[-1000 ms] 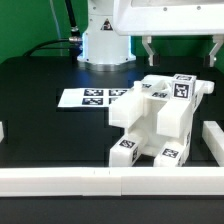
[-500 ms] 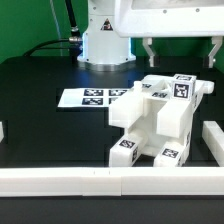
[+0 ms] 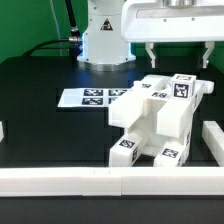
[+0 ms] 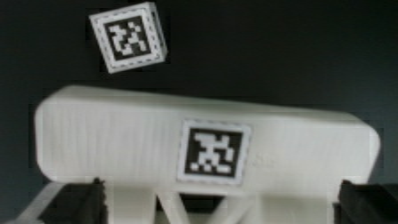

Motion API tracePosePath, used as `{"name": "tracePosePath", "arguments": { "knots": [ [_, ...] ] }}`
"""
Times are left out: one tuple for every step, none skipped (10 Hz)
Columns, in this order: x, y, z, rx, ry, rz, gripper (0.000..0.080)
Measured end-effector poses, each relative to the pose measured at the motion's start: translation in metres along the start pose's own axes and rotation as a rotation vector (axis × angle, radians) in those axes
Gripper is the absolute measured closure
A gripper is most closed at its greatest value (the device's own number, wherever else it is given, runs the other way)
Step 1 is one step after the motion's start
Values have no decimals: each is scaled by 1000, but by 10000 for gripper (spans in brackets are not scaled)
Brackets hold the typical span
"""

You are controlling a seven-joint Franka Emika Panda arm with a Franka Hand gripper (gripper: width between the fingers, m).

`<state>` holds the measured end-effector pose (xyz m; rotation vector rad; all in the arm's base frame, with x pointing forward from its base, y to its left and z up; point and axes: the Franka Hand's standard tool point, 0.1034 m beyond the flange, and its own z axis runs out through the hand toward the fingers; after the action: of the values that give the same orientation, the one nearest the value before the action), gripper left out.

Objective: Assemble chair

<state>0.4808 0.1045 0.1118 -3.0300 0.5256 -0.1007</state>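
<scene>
Gripper hangs, fingers spread wide, above the blocky smooth white plastic chair bearing square black-and-white tags

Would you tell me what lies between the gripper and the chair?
Nothing; in the exterior view, the stretch between the open gripper and the top of the chair is bare.

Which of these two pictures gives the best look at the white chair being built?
The exterior view: the whole chair shows there, its blocky parts and several tags. The wrist view catches only two white faces with a tag each, close and blurry.
</scene>
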Motion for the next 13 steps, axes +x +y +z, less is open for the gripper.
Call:
{"name": "tracePosePath", "arguments": {
  "knots": [
    [-2,0,0,3,4,-2,150],
    [-10,-1,-1,8,12,-6,150],
    [-24,0,-2,9,7,-18,150],
    [-35,5,0,5,2,-25,150],
    [-43,11,5,3,9,-37,150],
    [-52,16,11,1,15,-52,150],
    [-57,18,18,-3,19,-58,150],
    [-59,21,25,-14,11,-63,150],
    [-57,22,30,-21,6,-74,150],
    [-55,24,34,-25,3,-84,150],
    [-50,25,39,-30,2,-92,150],
    [-41,23,39,-29,8,-100,150],
    [-37,22,39,-32,1,-99,150]
  ]
}}
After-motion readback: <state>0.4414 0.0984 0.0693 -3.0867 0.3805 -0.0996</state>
